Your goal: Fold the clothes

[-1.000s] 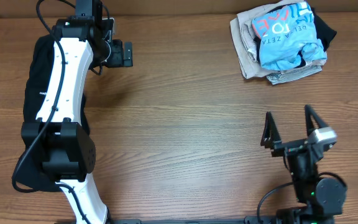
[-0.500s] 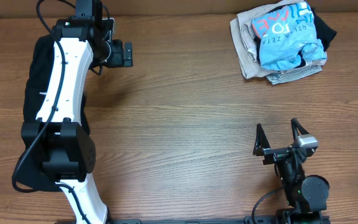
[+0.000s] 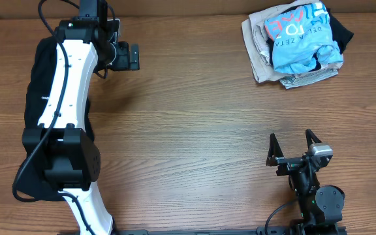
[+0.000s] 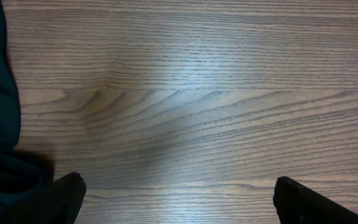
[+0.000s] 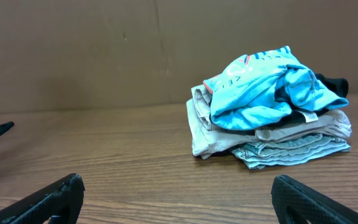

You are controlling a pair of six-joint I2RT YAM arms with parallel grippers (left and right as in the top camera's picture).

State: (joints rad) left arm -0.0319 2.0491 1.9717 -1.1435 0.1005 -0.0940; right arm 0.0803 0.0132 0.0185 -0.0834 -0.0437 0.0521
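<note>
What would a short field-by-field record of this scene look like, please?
Table: wooden, brown
Clothes pile: crumpled heap, far right corner
Blue T-shirt: on top of the pile, unfolded
Black garment: left side, partly under the left arm
Left gripper: open, empty, above the table
Right gripper: open, empty, facing the pile

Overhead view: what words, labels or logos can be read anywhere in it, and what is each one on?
"DELTA ZETA": small dark print on the blue T-shirt.
Larger red and white letters on the same shirt: broken up by folds, not readable as words.
Small white mark on the black garment: too small to read.
No other text is visible.
</note>
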